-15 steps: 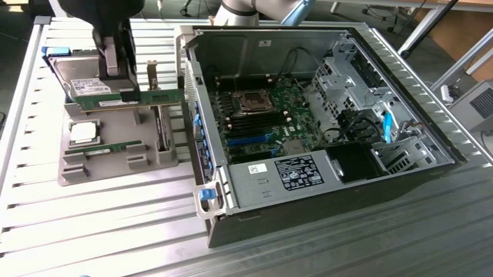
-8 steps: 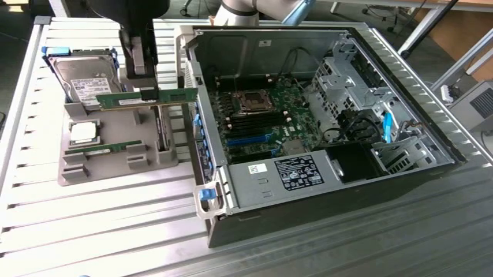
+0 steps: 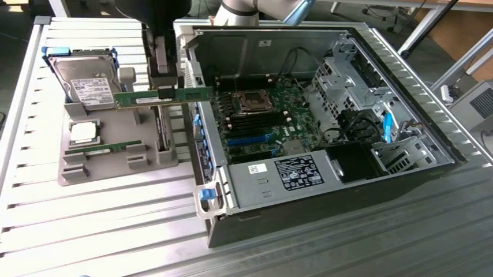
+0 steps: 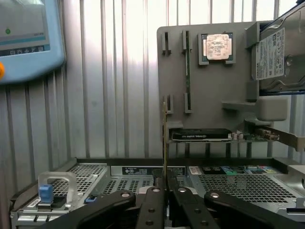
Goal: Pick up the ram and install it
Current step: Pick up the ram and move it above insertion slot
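Note:
A ram stick (image 3: 158, 97), thin and green, hangs level in the air, with my gripper (image 3: 164, 88) shut on its middle. It hovers over the grey holder tray (image 3: 108, 164), its one end reaching over the wall of the open computer case (image 3: 400, 104). In the wrist view the held ram (image 4: 165, 138) appears edge-on, rising from between the black fingers (image 4: 153, 207) of the gripper (image 4: 167, 193). A second ram stick (image 3: 100, 150) lies in its slot on the tray (image 4: 209, 86), also seen from the wrist as a green strip (image 4: 187, 71). The motherboard (image 3: 258, 124) lies bare inside the case.
On the tray sit a hard drive (image 3: 89, 83), a square silver processor (image 3: 83, 133) and a dark upright expansion card (image 4: 202, 135). A power supply (image 3: 285, 176) fills the case's near corner. A blue-edged teach pendant (image 4: 24, 38) lies on the slatted table (image 3: 100, 231).

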